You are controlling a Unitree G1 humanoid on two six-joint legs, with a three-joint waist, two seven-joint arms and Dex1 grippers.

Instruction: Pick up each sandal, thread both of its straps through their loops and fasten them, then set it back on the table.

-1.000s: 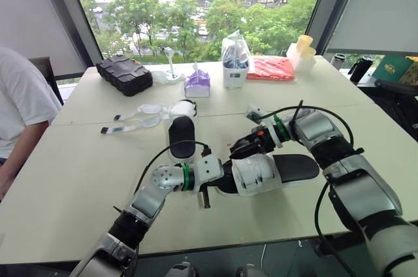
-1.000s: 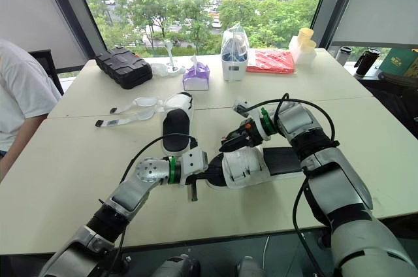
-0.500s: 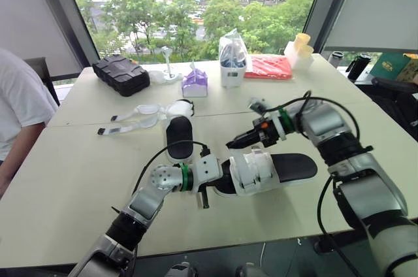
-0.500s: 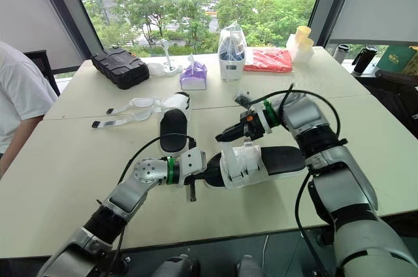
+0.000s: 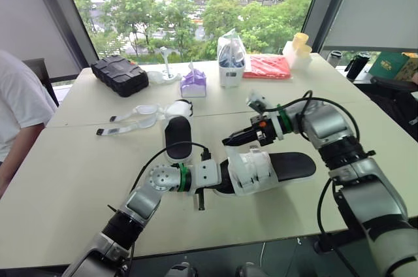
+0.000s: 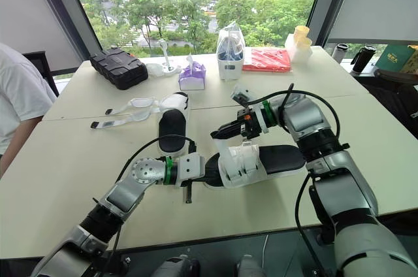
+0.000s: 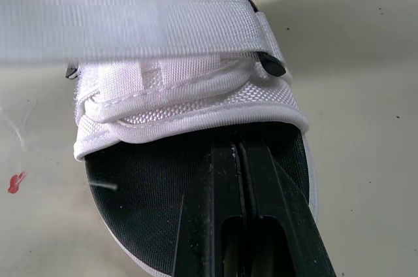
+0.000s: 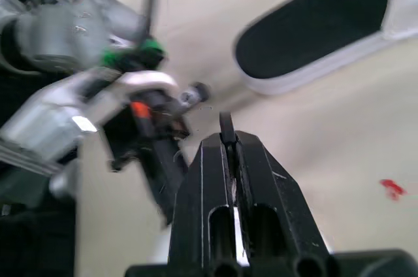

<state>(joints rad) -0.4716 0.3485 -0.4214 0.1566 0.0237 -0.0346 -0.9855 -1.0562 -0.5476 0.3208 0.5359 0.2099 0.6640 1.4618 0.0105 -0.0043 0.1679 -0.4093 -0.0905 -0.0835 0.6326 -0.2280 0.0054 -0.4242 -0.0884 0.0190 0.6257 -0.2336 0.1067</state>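
Left wrist view puts the left gripper [image 7: 239,149] flat on the black footbed of the sandal [image 7: 189,87], its fingers pressed together and their tips just under the front of the white upper. Beyond those tips and above the sandal, the right gripper [image 6: 219,137] pinches the end of a strap [image 6: 224,153], which rises taut from the upper. Farther past the left gripper, a second sandal [image 5: 176,138] lies on the table [image 5: 78,172] with loose straps [image 5: 130,122].
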